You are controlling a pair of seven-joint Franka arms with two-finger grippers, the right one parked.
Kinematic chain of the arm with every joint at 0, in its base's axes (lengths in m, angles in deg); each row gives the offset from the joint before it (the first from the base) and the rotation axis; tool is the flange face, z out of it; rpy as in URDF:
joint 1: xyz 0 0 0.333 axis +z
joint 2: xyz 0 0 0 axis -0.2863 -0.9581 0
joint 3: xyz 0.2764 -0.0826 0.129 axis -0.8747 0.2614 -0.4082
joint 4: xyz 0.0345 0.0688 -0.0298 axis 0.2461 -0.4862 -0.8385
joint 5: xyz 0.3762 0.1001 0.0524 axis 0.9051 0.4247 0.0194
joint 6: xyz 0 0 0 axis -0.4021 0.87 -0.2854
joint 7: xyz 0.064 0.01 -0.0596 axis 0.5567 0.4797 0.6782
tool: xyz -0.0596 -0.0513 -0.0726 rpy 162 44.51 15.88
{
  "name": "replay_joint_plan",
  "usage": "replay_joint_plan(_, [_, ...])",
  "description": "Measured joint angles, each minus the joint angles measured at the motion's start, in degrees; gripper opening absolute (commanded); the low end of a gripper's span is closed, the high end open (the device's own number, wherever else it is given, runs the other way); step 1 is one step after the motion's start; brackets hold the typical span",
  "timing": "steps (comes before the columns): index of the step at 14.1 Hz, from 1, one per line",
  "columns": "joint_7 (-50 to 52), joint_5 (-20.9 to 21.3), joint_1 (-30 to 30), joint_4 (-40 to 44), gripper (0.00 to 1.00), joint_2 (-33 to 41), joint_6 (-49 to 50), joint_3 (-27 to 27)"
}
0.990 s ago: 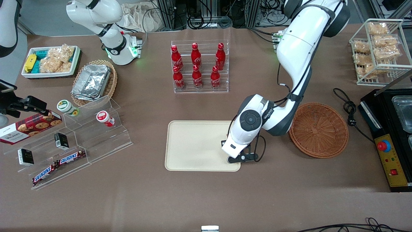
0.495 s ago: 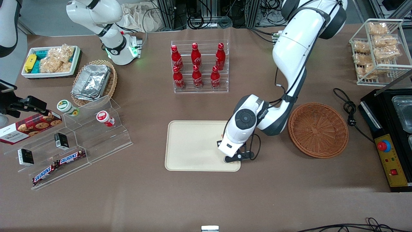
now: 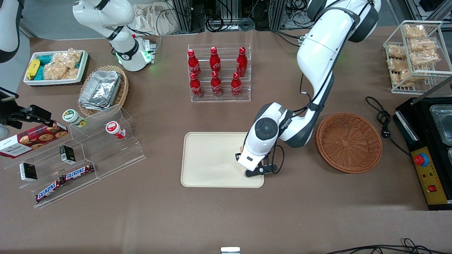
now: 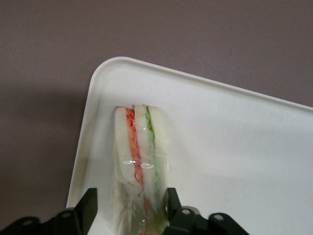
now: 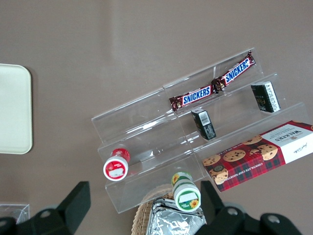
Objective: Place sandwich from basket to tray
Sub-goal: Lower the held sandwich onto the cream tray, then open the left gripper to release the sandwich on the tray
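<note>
The sandwich (image 4: 139, 161), a wrapped wedge with pale bread and orange and green layers, stands on edge on the cream tray (image 4: 234, 147) close to one rounded corner. My left gripper (image 4: 129, 210) straddles it with the fingers open: one finger touches the wrap and the other stands apart from it. In the front view the arm's wrist (image 3: 256, 148) hangs over the tray (image 3: 212, 158) at its end nearest the basket and hides the gripper and most of the sandwich. The reddish-brown woven basket (image 3: 349, 141) sits empty beside the tray, toward the working arm's end.
A clear rack of red bottles (image 3: 217, 72) stands farther from the front camera than the tray. A clear stepped shelf (image 3: 88, 148) with snacks and a tan basket of foil containers (image 3: 102, 90) lie toward the parked arm's end. A black appliance (image 3: 429, 151) sits beside the reddish basket.
The arm has shifted a little farther over the tray, away from the basket. The basket and the other things have not moved.
</note>
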Motion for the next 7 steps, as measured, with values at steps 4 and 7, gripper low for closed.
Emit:
replay_joint_plan(4, [0.0,0.0,0.7,1.3,0.99,0.5,2.5,-0.3])
replay_joint_plan(7, [-3.0,0.1,3.1,3.0,0.99,4.8,9.9,-0.4])
